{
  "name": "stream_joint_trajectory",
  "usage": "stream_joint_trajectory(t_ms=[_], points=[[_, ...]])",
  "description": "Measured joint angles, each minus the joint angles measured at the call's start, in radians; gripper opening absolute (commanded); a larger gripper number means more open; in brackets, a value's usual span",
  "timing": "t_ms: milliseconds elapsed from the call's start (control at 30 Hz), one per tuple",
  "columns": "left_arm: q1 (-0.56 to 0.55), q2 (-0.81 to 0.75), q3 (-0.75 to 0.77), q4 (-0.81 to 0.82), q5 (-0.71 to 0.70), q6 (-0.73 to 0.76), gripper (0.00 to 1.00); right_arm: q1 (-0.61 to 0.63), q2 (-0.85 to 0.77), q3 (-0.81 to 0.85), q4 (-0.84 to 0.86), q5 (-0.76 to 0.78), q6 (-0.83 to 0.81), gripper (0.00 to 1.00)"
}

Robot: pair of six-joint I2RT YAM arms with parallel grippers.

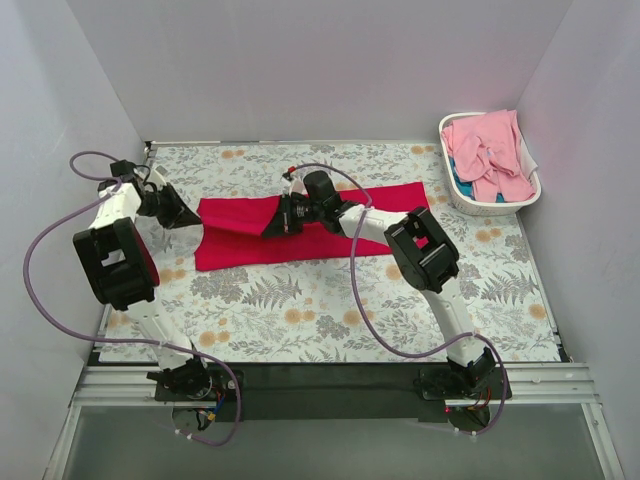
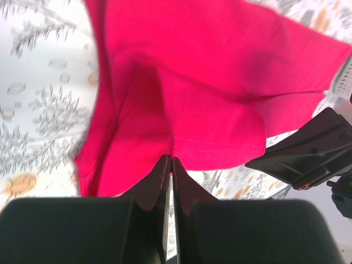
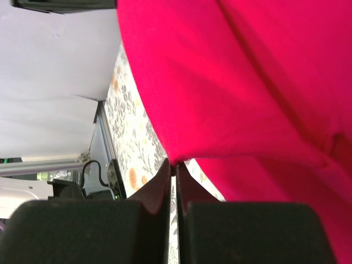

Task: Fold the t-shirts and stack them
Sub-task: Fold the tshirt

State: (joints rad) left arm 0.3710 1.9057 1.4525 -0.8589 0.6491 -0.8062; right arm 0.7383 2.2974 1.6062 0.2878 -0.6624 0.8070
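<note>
The crimson red t-shirt [image 1: 380,205] lies spread across the middle of the table. My left gripper [image 1: 193,217] is at its left edge, shut on the cloth; in the left wrist view the jaws [image 2: 171,159] pinch the red hem [image 2: 220,148]. My right gripper [image 1: 270,228] is over the shirt's middle-left, shut on a raised corner of the red cloth; in the right wrist view [image 3: 173,163] the corner [image 3: 181,148] sits between the fingertips. Pale pink t-shirts [image 1: 490,150] lie heaped in the basket at the back right.
A white laundry basket [image 1: 462,203] stands at the back right corner. The table has a floral cover [image 1: 300,310]. Grey walls close in the left, back and right sides. The right arm's gripper body [image 2: 308,154] shows in the left wrist view.
</note>
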Motion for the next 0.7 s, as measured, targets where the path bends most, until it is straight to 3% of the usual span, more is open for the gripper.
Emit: stream_joint_trajectory(t_ms=[400,700], points=[[-0.012,0.215,0.204,0.082,0.101,-0.099,0.00,-0.045,0.067,0.152,0.016,0.004,-0.055,0.01],[-0.041,0.228,0.226,0.120,0.107,-0.115,0.00,-0.057,0.134,0.154,0.021,0.001,-0.051,0.01]])
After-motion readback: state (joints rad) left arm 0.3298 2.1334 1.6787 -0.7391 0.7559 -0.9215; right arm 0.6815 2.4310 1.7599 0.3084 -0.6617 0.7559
